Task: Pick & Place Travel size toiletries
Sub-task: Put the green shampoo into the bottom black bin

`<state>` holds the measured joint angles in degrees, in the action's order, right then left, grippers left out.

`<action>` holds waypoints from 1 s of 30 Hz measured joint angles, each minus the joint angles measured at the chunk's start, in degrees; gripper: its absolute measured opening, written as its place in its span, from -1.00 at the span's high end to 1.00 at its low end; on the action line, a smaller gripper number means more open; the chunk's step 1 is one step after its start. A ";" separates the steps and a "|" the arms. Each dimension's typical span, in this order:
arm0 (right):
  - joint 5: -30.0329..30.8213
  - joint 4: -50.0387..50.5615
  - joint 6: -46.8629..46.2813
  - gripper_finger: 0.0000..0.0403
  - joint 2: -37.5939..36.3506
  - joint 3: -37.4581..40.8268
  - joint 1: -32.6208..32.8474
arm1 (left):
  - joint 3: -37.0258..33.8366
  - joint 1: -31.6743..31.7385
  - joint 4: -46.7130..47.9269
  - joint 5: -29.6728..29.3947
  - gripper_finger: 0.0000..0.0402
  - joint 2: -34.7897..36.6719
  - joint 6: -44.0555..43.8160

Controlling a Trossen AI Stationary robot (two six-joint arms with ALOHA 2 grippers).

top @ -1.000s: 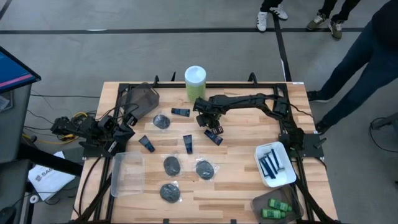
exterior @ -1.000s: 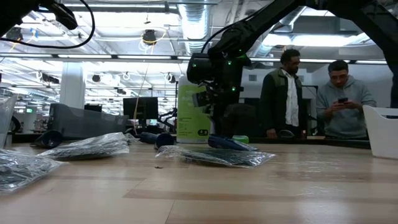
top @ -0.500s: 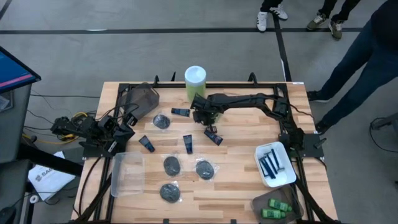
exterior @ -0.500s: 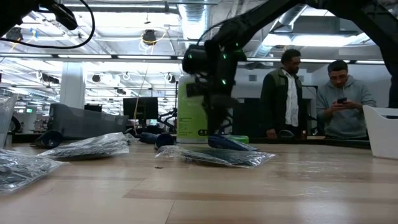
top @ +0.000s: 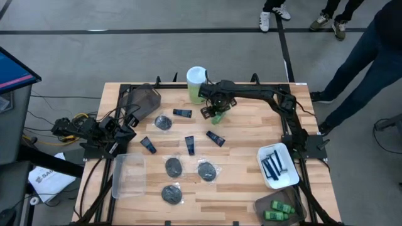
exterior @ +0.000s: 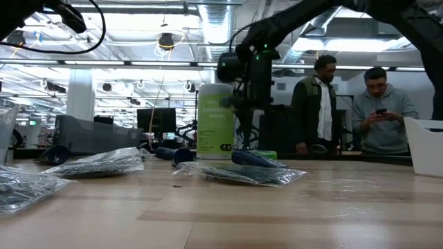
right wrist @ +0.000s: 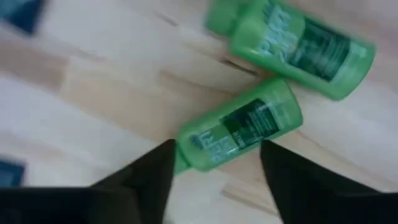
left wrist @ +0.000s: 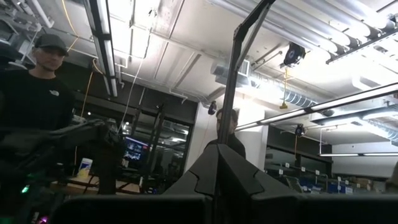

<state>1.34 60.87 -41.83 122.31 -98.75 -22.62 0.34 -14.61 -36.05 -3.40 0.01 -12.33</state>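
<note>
Your right gripper (top: 217,113) sat at about twelve o'clock on the table (top: 245,182), just beside the tall green canister (top: 196,83), and its fingers (right wrist: 149,177) were spread apart with nothing clamped. Between them lay a small green bottle (right wrist: 239,132) flat on the wood, its cap end close to one finger; whether it touched, I couldn't tell. A second green bottle (right wrist: 298,43) lay just beside it. Navy tubes (top: 215,138) and black discs (top: 206,170) were scattered around the centre, razors in the white tray (top: 286,179) at four o'clock. Your left gripper (top: 125,134) waited clenched at nine o'clock, holding nothing.
</note>
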 joint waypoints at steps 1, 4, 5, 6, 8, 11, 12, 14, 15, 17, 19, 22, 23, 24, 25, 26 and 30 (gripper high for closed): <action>0.00 -0.49 -2.12 -0.22 0.16 0.42 -0.36 | 0.00 0.01 -0.02 -0.02 0.99 0.00 0.00; 0.23 -3.89 -6.55 -0.35 -0.11 1.13 -1.48 | 0.00 0.00 -0.01 0.02 0.99 -0.01 0.00; 0.24 -3.11 -7.10 -0.36 -0.14 1.31 -1.88 | 0.00 0.02 -0.01 0.00 0.99 -0.01 0.00; 0.33 -1.93 -7.33 -0.37 -0.13 1.55 -2.30 | 0.00 0.01 -0.01 0.00 0.99 -0.01 0.00; 0.09 -1.23 -8.45 -0.36 -0.04 2.11 -2.90 | 0.00 0.02 -0.01 0.02 0.99 -0.02 0.00; -0.29 -2.53 -11.72 -0.37 -0.11 3.90 -2.97 | 0.00 0.00 0.00 0.02 0.99 -0.02 0.00; -0.61 -2.59 -12.21 -0.37 -0.02 4.28 -2.97 | 0.00 0.01 0.00 0.02 0.99 -0.01 0.00; -1.40 -2.98 -12.71 -0.37 -0.06 4.68 -2.95 | 0.00 0.01 -0.01 0.02 0.99 -0.02 0.00; -1.40 -3.73 -13.28 -0.37 -0.15 5.13 -2.95 | 0.00 0.01 0.00 0.02 0.99 -0.01 0.00; -1.40 -5.13 -15.06 -0.37 -0.13 6.40 -2.95 | 0.00 0.01 -0.01 0.02 0.99 -0.01 0.00; -1.54 -6.96 -16.32 -0.37 -0.08 7.47 -2.98 | 0.00 0.02 -0.02 0.02 0.99 -0.02 0.00; -1.80 -7.92 -17.19 -0.37 -0.06 8.35 -3.01 | 0.00 0.02 0.00 0.02 0.99 0.00 0.00; -1.84 -7.90 -17.05 -0.37 0.27 8.37 -3.01 | 0.00 0.00 0.00 0.02 0.99 -0.02 0.00; -1.82 -8.47 -16.94 -0.37 0.81 8.26 -3.01 | 0.00 0.02 -0.02 0.02 0.99 -0.02 0.00; -2.01 -8.70 -16.93 -0.37 1.21 8.27 -3.01 | 0.00 0.02 -0.01 0.02 0.99 -0.02 0.00; -2.10 -8.51 -16.70 -0.37 1.30 8.29 -3.01 | 0.00 0.01 0.00 0.04 0.99 -0.02 0.00; -2.48 -9.24 -16.72 -0.37 1.67 8.21 -3.33 | 0.00 0.01 -0.03 0.17 0.99 -0.02 0.00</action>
<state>-1.14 51.63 -58.54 123.98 -90.54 -25.95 0.34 -14.60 -36.09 -3.23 -0.01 -12.34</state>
